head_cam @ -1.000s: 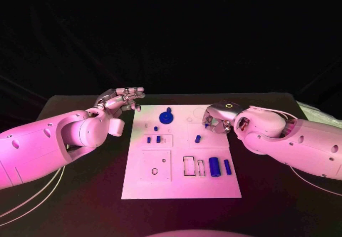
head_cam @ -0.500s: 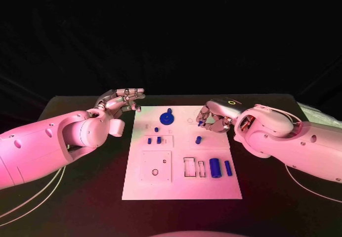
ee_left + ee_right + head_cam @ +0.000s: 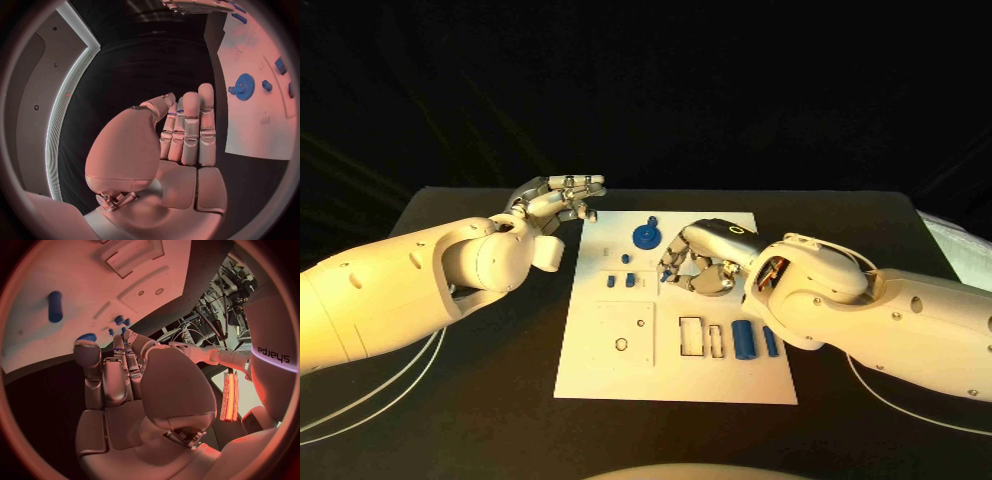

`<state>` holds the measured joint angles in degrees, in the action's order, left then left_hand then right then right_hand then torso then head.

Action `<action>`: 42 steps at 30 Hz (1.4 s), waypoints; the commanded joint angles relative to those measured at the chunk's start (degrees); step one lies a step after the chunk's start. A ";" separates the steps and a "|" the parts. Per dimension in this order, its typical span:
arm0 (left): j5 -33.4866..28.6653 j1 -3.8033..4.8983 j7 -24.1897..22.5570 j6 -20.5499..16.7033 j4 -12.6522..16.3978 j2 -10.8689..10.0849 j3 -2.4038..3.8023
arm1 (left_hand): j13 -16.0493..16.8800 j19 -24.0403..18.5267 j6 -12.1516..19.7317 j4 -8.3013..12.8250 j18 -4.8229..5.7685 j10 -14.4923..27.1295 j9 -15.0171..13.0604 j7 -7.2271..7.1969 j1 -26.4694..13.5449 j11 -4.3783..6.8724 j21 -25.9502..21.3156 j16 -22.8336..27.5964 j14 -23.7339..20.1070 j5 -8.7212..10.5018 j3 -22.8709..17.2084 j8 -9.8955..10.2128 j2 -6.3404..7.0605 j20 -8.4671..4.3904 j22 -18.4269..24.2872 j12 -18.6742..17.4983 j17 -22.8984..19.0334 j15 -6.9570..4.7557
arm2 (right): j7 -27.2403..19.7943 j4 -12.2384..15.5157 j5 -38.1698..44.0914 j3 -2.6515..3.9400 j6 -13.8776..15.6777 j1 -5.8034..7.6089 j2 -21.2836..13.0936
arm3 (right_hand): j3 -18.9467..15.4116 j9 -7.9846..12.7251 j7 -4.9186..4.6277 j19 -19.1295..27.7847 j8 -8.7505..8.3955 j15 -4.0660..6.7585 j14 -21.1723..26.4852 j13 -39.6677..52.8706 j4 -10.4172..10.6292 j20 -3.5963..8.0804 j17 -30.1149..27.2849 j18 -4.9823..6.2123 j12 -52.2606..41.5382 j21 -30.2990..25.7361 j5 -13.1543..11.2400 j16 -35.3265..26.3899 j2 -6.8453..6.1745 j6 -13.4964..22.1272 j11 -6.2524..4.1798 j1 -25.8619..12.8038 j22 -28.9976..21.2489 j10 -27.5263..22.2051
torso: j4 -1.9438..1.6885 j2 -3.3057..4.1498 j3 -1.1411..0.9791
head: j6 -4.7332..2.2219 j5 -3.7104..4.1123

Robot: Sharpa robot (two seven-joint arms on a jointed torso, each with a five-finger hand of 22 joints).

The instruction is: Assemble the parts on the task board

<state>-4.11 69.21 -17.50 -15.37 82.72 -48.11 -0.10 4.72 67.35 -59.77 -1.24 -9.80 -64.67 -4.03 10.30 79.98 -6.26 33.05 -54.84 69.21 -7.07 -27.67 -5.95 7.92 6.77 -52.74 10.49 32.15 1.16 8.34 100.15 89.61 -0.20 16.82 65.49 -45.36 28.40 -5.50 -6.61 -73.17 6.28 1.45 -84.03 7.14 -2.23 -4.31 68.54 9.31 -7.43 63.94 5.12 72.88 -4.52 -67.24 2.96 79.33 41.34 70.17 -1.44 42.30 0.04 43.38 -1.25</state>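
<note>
Left silver hand (image 3: 557,200) hovers over the black desk (image 3: 473,380) just beside the far left corner of the white rectangular task board (image 3: 678,385); its fingers (image 3: 190,127) lie straight and close together, and it holds nothing. On the board, near its far edge, lies a blue gear-shaped part (image 3: 648,237), which the left wrist view also shows (image 3: 244,86). Nearer to the robot, two small blue pegs (image 3: 620,281) stand side by side in the left half of the board. Below them there is a square plate area with an oval hole (image 3: 620,344). To the right of it, an empty rectangular slot (image 3: 689,336) is followed by a larger blue cylinder (image 3: 743,340) and a thinner blue rod (image 3: 770,342), both lying along the board near its right edge. Right silver hand (image 3: 697,265) is over the middle of the board, with its fingers curled inwards and pointing down at the surface. Something small and blue shows at its fingertips (image 3: 119,335), but I cannot tell whether the hand really holds a part or only touches the board there.
</note>
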 commanded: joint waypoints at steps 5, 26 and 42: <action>-0.22 -0.03 -0.16 1.39 0.23 0.33 0.01 | 0.08 -0.52 0.15 0.09 -0.67 0.41 0.08 0.12 -0.28 0.12 -0.20 0.34 -0.51 -0.19 0.29 -0.20 -0.13 0.04 0.04 0.38 -0.05 -0.02 | -1.40 -1.76 1.70 -0.33 -3.41 -2.80 3.10 | 0.50 -0.11 -0.41 -0.37 0.02 0.19 -2.58 -0.18 -0.07 0.08 -0.12 -1.02 0.41 0.20 0.57 -0.08 0.56 0.01 0.21 -0.36 -0.12 0.14 | 0.05 0.07 0.01 | 0.75 -1.38; -0.22 -0.04 -0.13 1.61 0.30 0.70 0.01 | 0.08 -0.52 0.23 0.13 -0.66 0.54 0.09 0.15 -0.32 0.09 -0.29 0.35 -0.55 -0.18 0.42 -0.21 -0.17 0.06 0.12 0.48 -0.14 0.00 | -0.14 -4.42 6.58 -0.97 -6.05 -4.62 6.50 | 0.57 -0.13 -0.43 -0.37 -0.01 0.17 -2.59 -0.22 -0.17 0.07 -0.04 -1.03 0.48 0.24 0.68 0.00 0.55 0.05 0.23 -0.34 -0.08 0.14 | 0.08 0.04 -0.08 | 1.37 -2.12; -0.22 -0.04 0.05 1.74 0.38 0.76 0.00 | 0.08 -0.52 0.33 0.16 -0.65 0.67 0.10 0.19 -0.35 0.05 -0.38 0.36 -0.59 -0.18 0.53 -0.20 -0.19 0.07 0.19 0.56 -0.22 0.03 | 1.49 -4.87 9.47 -1.24 -7.56 -4.80 7.56 | 0.61 -0.15 -0.46 -0.36 -0.03 0.16 -2.59 -0.26 -0.21 0.05 -0.05 -1.03 0.52 0.27 0.71 0.02 0.57 0.07 0.26 -0.40 -0.06 0.16 | 0.09 0.07 -0.04 | 1.64 -2.24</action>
<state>-4.14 69.16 -17.31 -14.84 82.95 -47.47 -0.12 4.71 67.35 -59.76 -1.09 -9.80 -64.28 -3.98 10.30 79.98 -6.24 33.06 -54.84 69.02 -7.07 -27.52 -5.95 7.92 6.77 -52.61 10.84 31.98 1.35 8.73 95.36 97.03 -1.32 11.15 60.82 -37.92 28.69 -5.59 -6.81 -73.16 6.10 1.45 -84.03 6.88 -2.54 -4.31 68.47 9.30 -7.08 63.93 5.68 72.87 -4.25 -67.08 3.16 79.03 41.27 69.98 -1.35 42.36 -0.02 45.01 -3.52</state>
